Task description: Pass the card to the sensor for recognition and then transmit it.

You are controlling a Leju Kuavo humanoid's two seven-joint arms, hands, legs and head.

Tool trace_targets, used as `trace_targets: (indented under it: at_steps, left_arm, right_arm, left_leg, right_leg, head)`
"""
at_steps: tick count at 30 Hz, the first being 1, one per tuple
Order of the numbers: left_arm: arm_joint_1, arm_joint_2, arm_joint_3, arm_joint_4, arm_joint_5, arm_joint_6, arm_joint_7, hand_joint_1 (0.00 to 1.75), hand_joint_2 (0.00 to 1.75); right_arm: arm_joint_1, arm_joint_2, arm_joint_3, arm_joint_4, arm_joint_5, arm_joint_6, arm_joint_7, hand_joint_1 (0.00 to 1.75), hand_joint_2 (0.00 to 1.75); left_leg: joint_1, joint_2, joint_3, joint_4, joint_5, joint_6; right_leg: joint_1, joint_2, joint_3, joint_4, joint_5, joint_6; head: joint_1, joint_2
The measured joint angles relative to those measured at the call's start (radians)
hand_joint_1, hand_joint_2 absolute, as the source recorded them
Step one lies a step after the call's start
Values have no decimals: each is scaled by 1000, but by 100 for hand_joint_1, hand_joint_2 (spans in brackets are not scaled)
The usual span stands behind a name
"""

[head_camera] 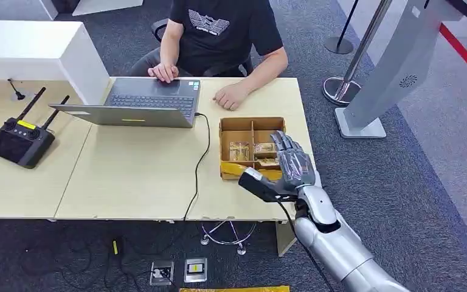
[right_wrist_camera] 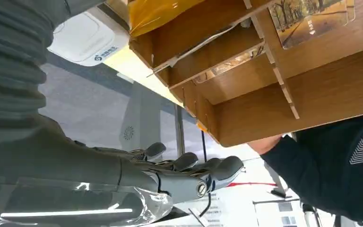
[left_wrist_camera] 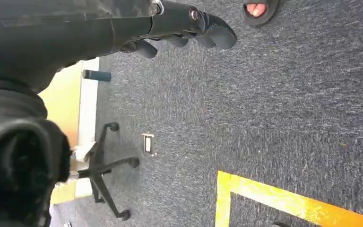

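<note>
Printed cards (head_camera: 239, 149) lie in the wooden box (head_camera: 252, 123) on the counter (head_camera: 134, 182). I judge the pick not yet done: the right hand (head_camera: 292, 163), fingers apart and empty, should lower straight onto one card (slowly). Left hand (left_wrist_camera: 189, 28) hangs empty.

Brown wooden box (head_camera: 252, 126), tree-scene card (right_wrist_camera: 312, 18), grey laptop (head_camera: 140, 103), dark speckled carpet (left_wrist_camera: 283, 104), yellow floor stripe (left_wrist_camera: 283, 201)

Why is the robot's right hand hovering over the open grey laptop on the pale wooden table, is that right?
Not quite: in the head view the right hand hovers over the brown wooden compartment box of cards, not the open grey laptop. The pale wooden table part is right.
</note>
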Motion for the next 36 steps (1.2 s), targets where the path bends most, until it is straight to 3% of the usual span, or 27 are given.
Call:
trace_targets:
  at_steps: [14, 33, 34, 35, 36]
  left_arm:
    - [0, 0, 0, 0, -8, 0, -6, 0, 0]
    - [0, 0, 0, 0, -8, 0, -7, 0, 0]
    - [0, 0, 0, 0, -8, 0, -7, 0, 0]
    - [0, 0, 0, 0, -8, 0, -7, 0, 0]
    - [0, 0, 0, 0, -8, 0, -7, 0, 0]
  right_arm:
    - [-38, 42, 4, 109, 4, -34, -14, 0, 175]
    - [-63, 58, 18, 211, 1, -75, -38, 0, 175]
    - [-64, 59, 18, 213, 1, -75, -39, 162, 175]
    - [-67, 61, 19, 221, 1, -76, -39, 162, 175]
    - [-69, 63, 19, 228, 2, -76, -39, 175, 175]
  left_leg:
    - [0, 0, 0, 0, 0, 0]
    - [0, 0, 0, 0, 0, 0]
    - [0, 0, 0, 0, 0, 0]
    - [0, 0, 0, 0, 0, 0]
    - [0, 0, 0, 0, 0, 0]
  right_leg:
    - [0, 0, 0, 0, 0, 0]
    - [0, 0, 0, 0, 0, 0]
    - [0, 0, 0, 0, 0, 0]
    - [0, 0, 0, 0, 0, 0]
    - [0, 0, 0, 0, 0, 0]
  head:
    - [0, 0]
    - [0, 0]
    - [0, 0]
    - [0, 0]
    - [0, 0]
